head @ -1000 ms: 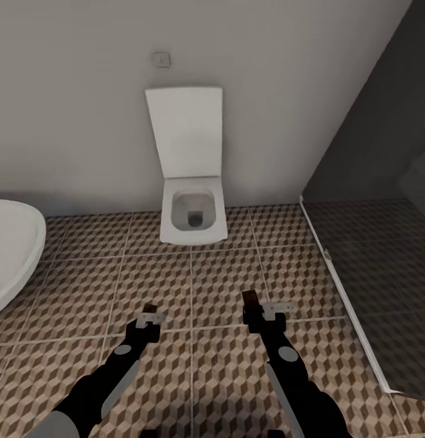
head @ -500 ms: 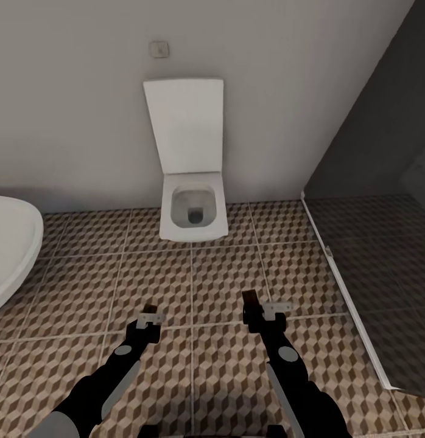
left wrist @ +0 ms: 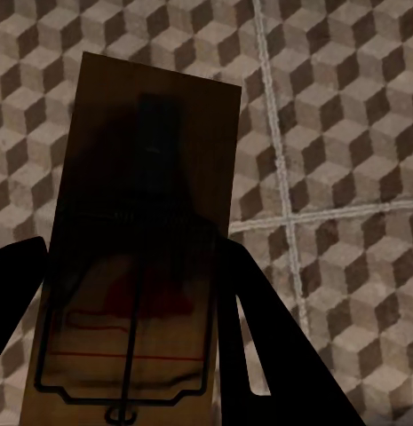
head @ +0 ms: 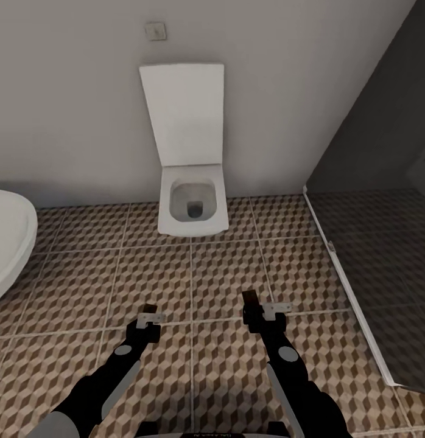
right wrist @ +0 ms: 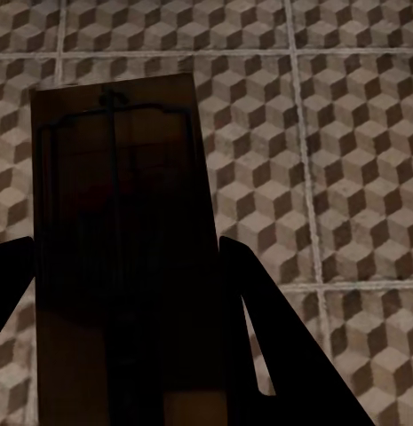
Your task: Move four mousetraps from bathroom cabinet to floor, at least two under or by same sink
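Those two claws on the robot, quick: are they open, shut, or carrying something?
Left gripper: jaws shut on a mousetrap.
Right gripper: jaws shut on another mousetrap.

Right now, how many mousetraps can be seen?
2: one mousetrap held in the left pincer, the other mousetrap in the right pincer. The remaining two may be elsewhere.

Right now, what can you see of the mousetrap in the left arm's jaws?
The mousetrap is a flat brown wooden board carrying a dark wire frame, with faint red markings near one end. It sits between the left gripper's dark jaws, held clear above the cube-patterned floor. From the head camera just its brown tip pokes out.
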You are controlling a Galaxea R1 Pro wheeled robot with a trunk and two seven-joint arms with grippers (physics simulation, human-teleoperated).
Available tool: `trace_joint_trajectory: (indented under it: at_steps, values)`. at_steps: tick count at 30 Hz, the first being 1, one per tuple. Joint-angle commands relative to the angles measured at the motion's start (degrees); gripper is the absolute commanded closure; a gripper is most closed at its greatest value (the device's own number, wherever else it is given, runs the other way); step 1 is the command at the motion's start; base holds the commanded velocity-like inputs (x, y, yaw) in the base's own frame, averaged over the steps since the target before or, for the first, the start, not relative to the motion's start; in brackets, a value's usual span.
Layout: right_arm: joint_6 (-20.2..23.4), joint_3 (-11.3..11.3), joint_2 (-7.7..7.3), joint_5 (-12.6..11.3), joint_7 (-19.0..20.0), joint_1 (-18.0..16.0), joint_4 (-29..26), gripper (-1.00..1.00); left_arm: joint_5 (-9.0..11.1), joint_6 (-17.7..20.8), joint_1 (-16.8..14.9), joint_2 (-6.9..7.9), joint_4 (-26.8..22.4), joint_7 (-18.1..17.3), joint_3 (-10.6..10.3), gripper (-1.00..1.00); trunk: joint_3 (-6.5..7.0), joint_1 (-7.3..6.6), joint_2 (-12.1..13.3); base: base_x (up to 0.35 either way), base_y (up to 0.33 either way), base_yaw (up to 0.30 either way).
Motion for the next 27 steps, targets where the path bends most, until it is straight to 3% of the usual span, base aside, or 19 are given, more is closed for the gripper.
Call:
trace_joint_trajectory:
  at_steps: [1,9,17,27]
  values:
    - [0.25,0.11,-0.01,-0.39,-0.36,-0.03,-0.08,1.0,0.44,0.19,-0.05,0.09,-0.13,0.57,-0.34,1.0,-0.3,0.22,-0.44,0.0,0.0,0.0]
    - [0.25,0.11,0.01,-0.39,-0.36,-0.03,-0.08,1.0,0.4,0.07,-0.05,0.09,-0.9,0.58,-0.31,1.0,-2.4,1.98,-3.65,0.0,0.0,0.0]
    - [0.25,0.11,0.03,-0.27,-0.36,-0.03,-0.09,1.0,0.44,0.87,-0.05,0.32,-10.17,0.58,-0.26,1.0,-4.48,3.74,-6.85,0.0,0.0,0.0]
    - [0.15,0.13,0.05,-0.28,-0.24,-0.03,-0.16,1.0,0.44,4.09,0.12,0.35,-11.07,0.58,-0.17,1.0,-4.7,3.74,-6.85,0.0,0.0,0.0]
